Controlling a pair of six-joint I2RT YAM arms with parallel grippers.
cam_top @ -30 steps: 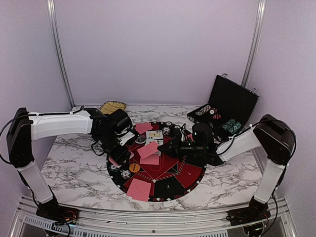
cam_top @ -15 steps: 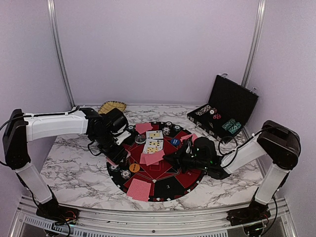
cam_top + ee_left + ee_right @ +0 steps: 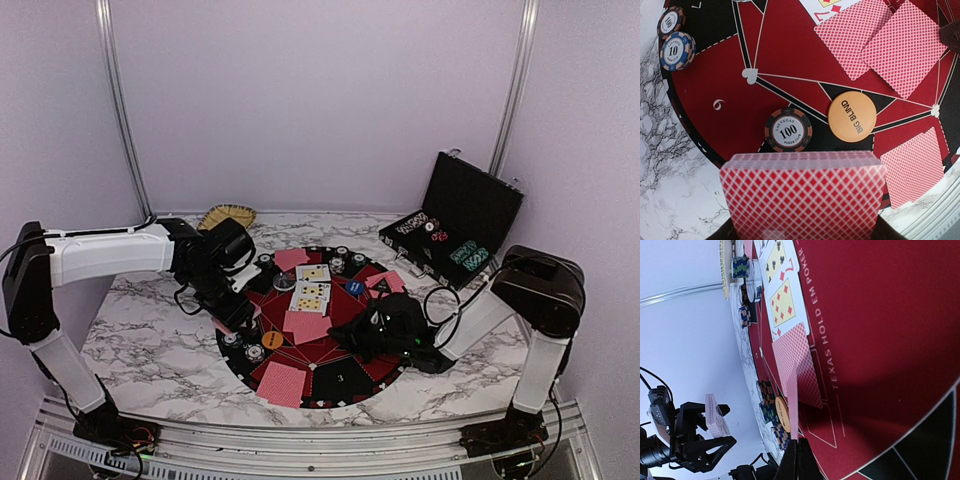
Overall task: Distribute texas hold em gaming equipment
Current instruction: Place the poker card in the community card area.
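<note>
**Above the mat's middle: one card on its way to the row of cards there**

At the right gripper [image 3: 797, 450], the jaws are pinched tight on a single card [image 3: 792, 415]. The card shows edge-on and hangs low over the mat [image 3: 880, 340]. The left gripper [image 3: 238, 312] is clamped on the deck [image 3: 802, 195] and holds it near the mat's left edge, backs toward its own camera.

Further out on the mat lie face-down cards [image 3: 850, 40] and face-up cards [image 3: 782, 302]. A 100 chip [image 3: 788, 130] sits just beside the orange big-blind disc [image 3: 852, 116], and chip stacks [image 3: 675, 47] stand at the rim.

The step in hand looks like dealing, with one arm serving as the deck holder and the other carrying a card out. The next move calls for laying that card flat in the middle row, by the face-down card there. The grip should then open without nudging the cards nearby.

All three views show the pinched card. Only the left wrist view shows the print on the chip and disc. Only the top view gives the whole layout, including the black case [image 3: 470, 215] open at the back right with more chips inside.
</note>
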